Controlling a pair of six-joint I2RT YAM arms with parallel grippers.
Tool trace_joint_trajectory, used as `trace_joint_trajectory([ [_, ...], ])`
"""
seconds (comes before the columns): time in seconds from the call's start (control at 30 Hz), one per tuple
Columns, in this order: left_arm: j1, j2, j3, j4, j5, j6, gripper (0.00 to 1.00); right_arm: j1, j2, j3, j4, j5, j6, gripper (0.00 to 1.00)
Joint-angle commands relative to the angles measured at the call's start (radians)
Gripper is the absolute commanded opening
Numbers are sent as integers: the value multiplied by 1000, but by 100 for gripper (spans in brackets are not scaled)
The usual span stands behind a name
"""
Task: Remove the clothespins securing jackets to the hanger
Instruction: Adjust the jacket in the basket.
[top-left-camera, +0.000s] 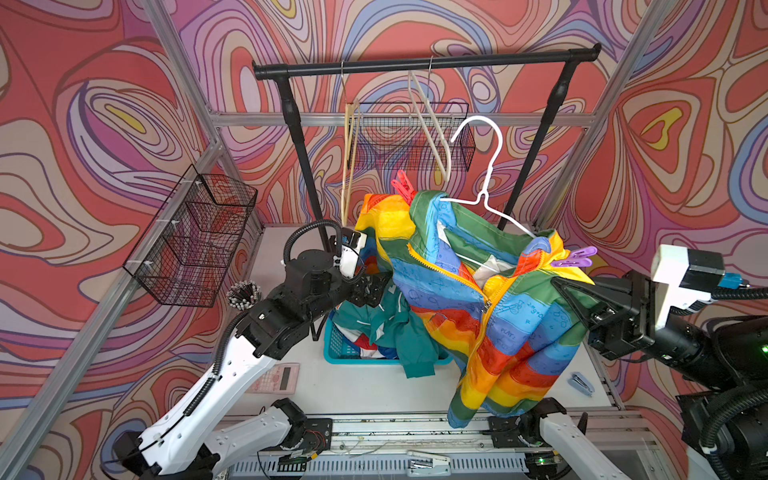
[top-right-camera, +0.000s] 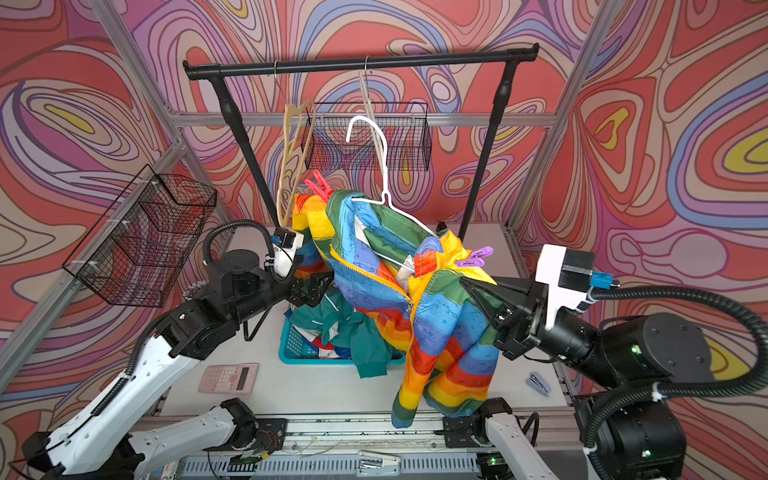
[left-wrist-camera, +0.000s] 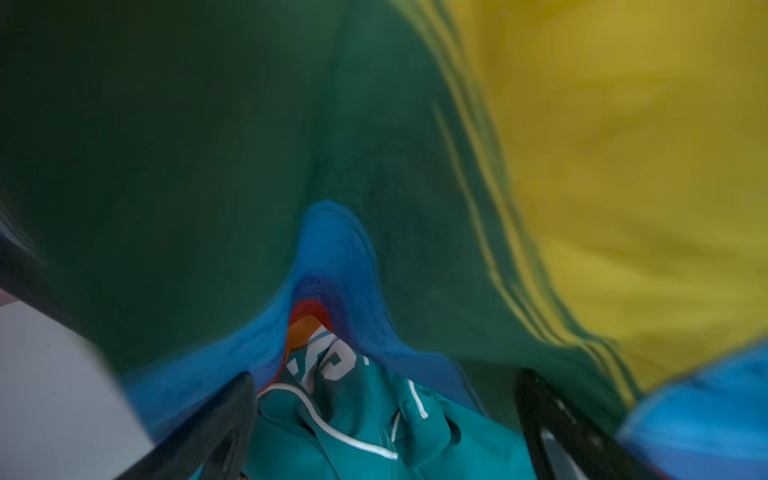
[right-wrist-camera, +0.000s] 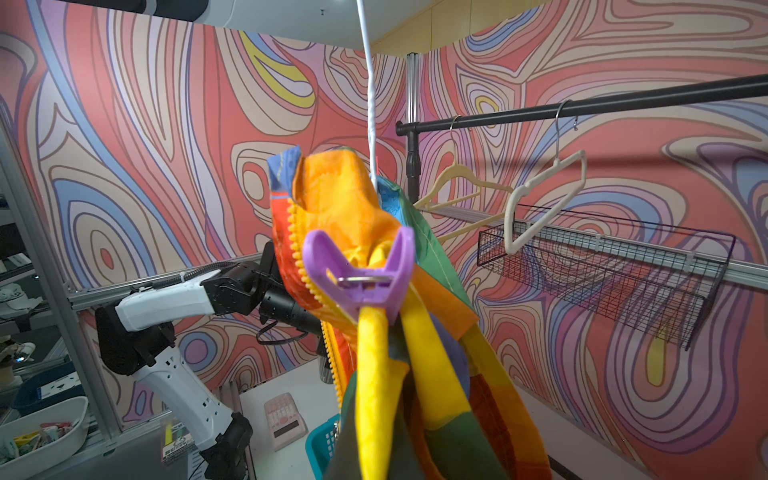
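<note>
Progress looked partial: the teal jacket (top-left-camera: 390, 328) lay freed in the basket (top-left-camera: 336, 353) beneath the spread left gripper (left-wrist-camera: 386, 419); the right gripper (top-left-camera: 559, 284) pinched the rainbow jacket (top-left-camera: 490, 299), whose purple clothespin (top-left-camera: 575, 257), just above it, and pink clothespin (top-left-camera: 402, 185), beyond, were not yet off the hanger (top-left-camera: 484, 193).

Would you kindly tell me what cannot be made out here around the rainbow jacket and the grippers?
Left gripper: fingers partly behind the rainbow jacket in both top views; left wrist view blurred, filled by fabric.
Right gripper: what its tips pinch is buried in jacket folds in both top views, outside the right wrist view.
Pink clothespin: its bite, behind the jacket's shoulder in both top views.
Basket: contents under the teal jacket.
</note>
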Motion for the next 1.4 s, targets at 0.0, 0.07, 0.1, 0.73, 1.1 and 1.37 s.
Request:
trace_joint_trajectory([
  [0.0, 58, 26, -18, 125, -17, 37, 100, -3, -12, 0, 106, -10, 12, 0],
  [0.07, 93, 42, -43, 171, -9, 26, 100, -4, -11, -1, 105, -9, 15, 0],
  [0.1, 107, 47, -60, 188, 6, 22, 100, -5, -8, 2, 103, -6, 16, 0],
  [0.73, 356, 162, -146, 508, 357, 35, 100, -4, 33, 44, -4, 50, -61, 0],
  [1.1, 362, 336, -95, 693, 835, -88, 64, -4, 78, 15, 147, -4, 61, 0],
  [1.37, 362, 133, -142, 735, 795, -161, 0, -5, 151, 21, 333, 13, 210, 0],
])
